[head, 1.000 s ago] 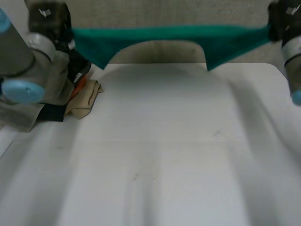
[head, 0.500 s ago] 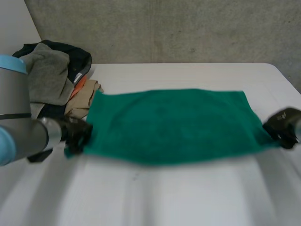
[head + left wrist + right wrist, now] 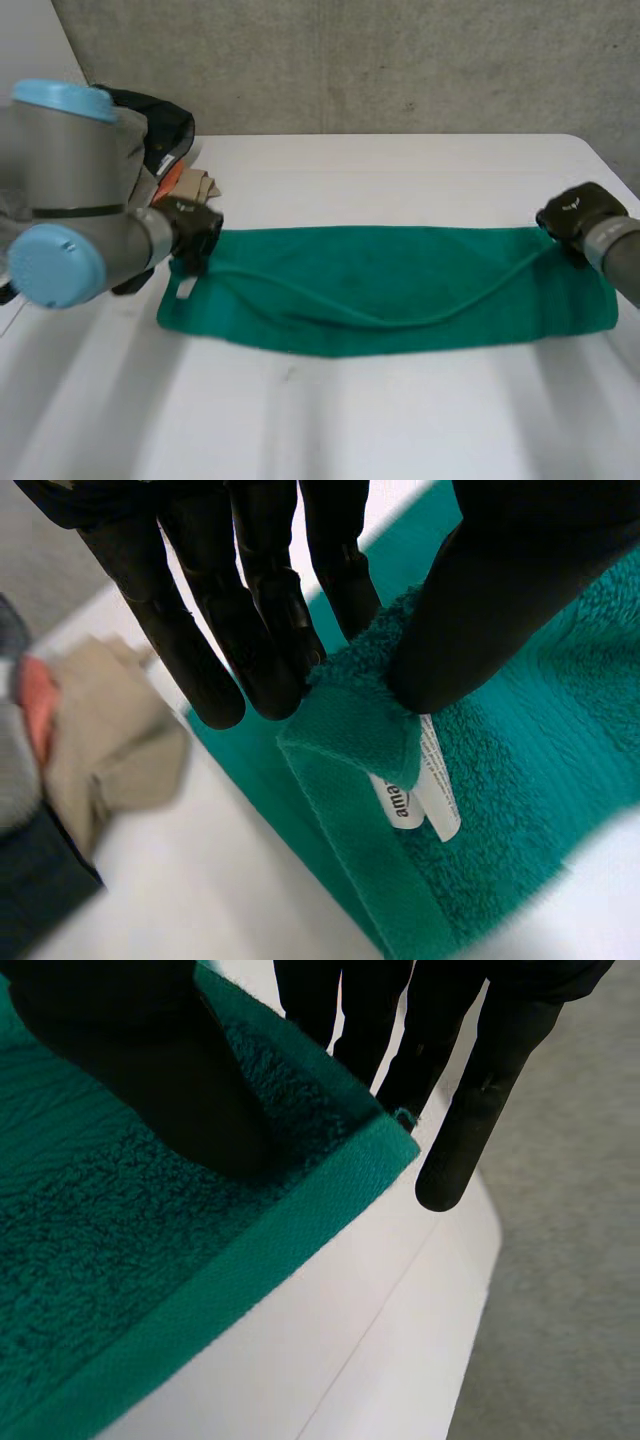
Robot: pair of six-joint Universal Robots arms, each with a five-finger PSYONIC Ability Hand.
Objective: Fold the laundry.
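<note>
Two hands, left hand and right hand, each pinched a corner of the green towel lying doubled across the white table, so the first fold looked laid and the next move called for letting go.

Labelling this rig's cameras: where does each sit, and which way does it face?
Head view: behind and between the arms, looking down at the table and green towel; both arms, left robot hand and right robot hand at its ends.
Left wrist view: on that wrist, along the palm; fingers and thumb pinch a towel corner.
Right wrist view: on that wrist, along the palm; same pinch, other end.
Shared: the towel.
</note>
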